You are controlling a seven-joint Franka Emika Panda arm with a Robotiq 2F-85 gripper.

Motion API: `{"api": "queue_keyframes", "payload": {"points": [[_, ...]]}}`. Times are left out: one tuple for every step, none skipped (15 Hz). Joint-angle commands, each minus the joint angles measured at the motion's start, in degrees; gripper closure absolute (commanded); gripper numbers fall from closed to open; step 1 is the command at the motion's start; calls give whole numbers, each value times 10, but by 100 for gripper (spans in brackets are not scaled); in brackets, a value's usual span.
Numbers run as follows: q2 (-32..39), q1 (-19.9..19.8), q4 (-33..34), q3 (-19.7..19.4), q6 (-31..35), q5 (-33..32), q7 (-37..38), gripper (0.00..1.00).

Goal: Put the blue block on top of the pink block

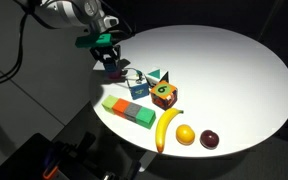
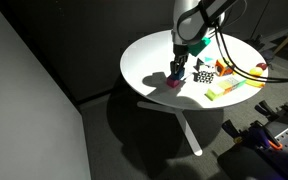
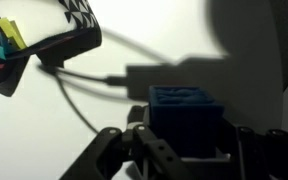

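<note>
My gripper point(image 3: 187, 142) is shut on the dark-blue block point(image 3: 186, 115), which fills the lower middle of the wrist view between the two fingers. In both exterior views the gripper point(image 1: 111, 62) point(image 2: 176, 70) points straight down near the table's edge. The pink block point(image 2: 173, 84) shows directly under the fingers, resting on the white table. The blue block sits low, right above the pink block; whether they touch I cannot tell. The pink block is hidden in the wrist view.
On the round white table point(image 1: 224, 60) lie a patterned block point(image 1: 137, 88), a white block with a teal triangle on it, a red-orange numbered cube point(image 1: 165, 93), a green block point(image 1: 124, 108), a banana point(image 1: 169, 128), a yellow fruit point(image 1: 186, 134) and a dark red fruit point(image 1: 210, 139). The table edge is close to the gripper.
</note>
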Motion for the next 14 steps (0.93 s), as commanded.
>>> {"api": "queue_keyframes", "payload": {"points": [[17,8,26,-7,-9,-10,20,72],[19,8,28,-6,-9,-8,20,72],[20,8,28,-5,-8,-7,19,72],[21,7,29,-4,-8,-6,18,72],[21,6,29,-3,-8,-3,17,48],[20,4,28,-1,-10,0,13,22],[19,2,28,2,-12,3,10,23],[18,1,27,3,-13,4,9,21],[16,0,26,5,-14,5,6,16],[14,0,25,6,-15,5,5,7],[11,0,23,8,-16,6,2,1],[8,-1,22,11,-17,8,0,0],[6,-1,22,13,-17,9,-1,0],[3,-2,20,17,-20,11,-5,0]]}}
